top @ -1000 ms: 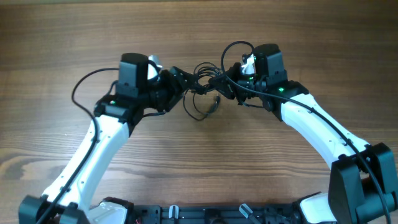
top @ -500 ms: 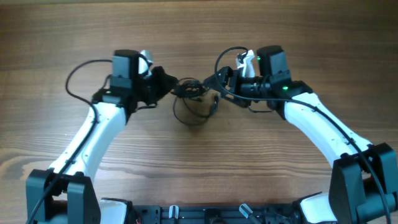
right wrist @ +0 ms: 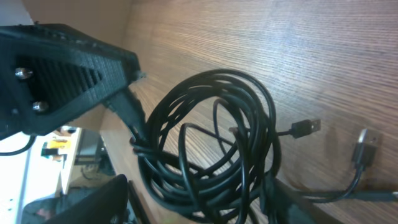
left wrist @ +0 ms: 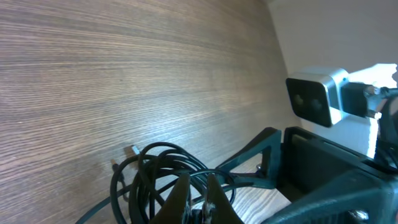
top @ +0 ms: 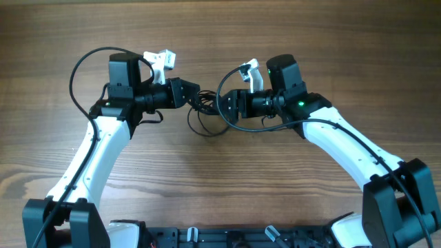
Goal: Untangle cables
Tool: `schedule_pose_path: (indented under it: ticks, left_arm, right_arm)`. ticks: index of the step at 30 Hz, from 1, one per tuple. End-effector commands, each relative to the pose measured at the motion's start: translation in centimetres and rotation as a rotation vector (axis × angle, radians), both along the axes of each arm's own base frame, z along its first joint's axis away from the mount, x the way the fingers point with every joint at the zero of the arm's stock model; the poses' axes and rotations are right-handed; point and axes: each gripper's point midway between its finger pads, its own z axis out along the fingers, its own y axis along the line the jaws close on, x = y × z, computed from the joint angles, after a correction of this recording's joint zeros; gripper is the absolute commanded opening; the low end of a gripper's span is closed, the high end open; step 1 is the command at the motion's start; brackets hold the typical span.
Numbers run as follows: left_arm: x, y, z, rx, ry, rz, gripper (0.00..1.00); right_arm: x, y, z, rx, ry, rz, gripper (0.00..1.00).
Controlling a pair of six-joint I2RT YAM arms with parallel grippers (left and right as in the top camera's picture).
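Observation:
The cables (top: 207,105) are a tangled coil of thin black cords held up above the wooden table between my two grippers, with one loop (top: 205,133) trailing toward the front. My left gripper (top: 195,96) is shut on strands at the coil's left side; its fingers (left wrist: 180,193) pinch the cords (left wrist: 149,168) in the left wrist view. My right gripper (top: 222,107) stands open at the coil's right side. In the right wrist view the coil (right wrist: 211,124) sits between its spread fingers (right wrist: 99,199), and two small plugs (right wrist: 305,127) lie beyond on the table.
Thick black supply cables arch off each arm (top: 77,69) (top: 227,79). White wrist cameras (top: 160,58) (top: 249,71) stick up behind the grippers. The robot base (top: 220,238) runs along the front edge. The wooden table (top: 220,27) extends beyond.
My left gripper has shut on the coil and dragged it to the left. My right gripper has let go, opened, and followed leftward to the coil.

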Motion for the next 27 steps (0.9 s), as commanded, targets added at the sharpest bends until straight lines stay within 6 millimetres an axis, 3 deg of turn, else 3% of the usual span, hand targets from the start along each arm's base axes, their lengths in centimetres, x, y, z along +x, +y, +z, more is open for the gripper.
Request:
schedule_pose_path:
  ticks: [1,3,4,6,8,11,12,19,21,23,25,27]
  left_arm:
    - [-0.5,-0.5,1.4,-0.033,-0.046,-0.048,0.04]
    - [-0.7,-0.6,1.6,-0.045,-0.045,-0.060,0.04]
    - [-0.8,-0.7,1.7,-0.052,-0.042,-0.066,0.04]
    - [-1.0,-0.7,1.4,-0.052,-0.019,-0.064,0.04]
    - [-1.6,-0.6,0.7,-0.043,0.029,-0.057,0.13]
    - [-2.4,0.1,-0.9,0.003,0.114,-0.021,0.91]
    - [-2.5,0.1,-1.0,0.003,0.120,-0.021,1.00]
    - [-2.2,0.0,-0.8,0.021,0.058,-0.055,1.00]
    - [-2.2,0.0,-0.7,0.008,0.081,-0.038,0.92]
    - [-1.9,0.0,-0.6,-0.055,0.188,0.044,0.92]
    - [-2.0,0.0,-0.7,-0.110,0.308,0.119,0.79]
    - [-2.7,-0.3,-1.6,-0.174,0.516,0.218,0.85]
  right_arm:
    - [1.0,-0.3,-0.8,-0.052,-0.018,-0.055,0.45]
    - [1.6,-0.4,-0.8,-0.052,-0.006,-0.098,0.11]
    - [1.7,-0.1,-0.3,-0.025,0.000,-0.100,0.04]
    - [1.7,0.7,1.3,0.045,-0.047,-0.045,0.04]
    - [2.4,0.9,3.6,0.140,-0.113,-0.005,0.04]
    - [3.2,0.2,6.7,0.259,-0.188,0.037,0.04]
    - [3.0,0.1,7.2,0.279,-0.202,0.063,0.04]
    - [1.0,0.3,8.4,0.346,-0.242,0.207,0.04]
    - [1.1,0.3,8.4,0.344,-0.252,0.210,0.04]
    - [1.1,0.3,8.4,0.342,-0.253,0.207,0.04]
    - [1.1,0.3,8.4,0.342,-0.253,0.207,0.04]
    - [1.2,0.3,8.3,0.339,-0.254,0.200,0.04]
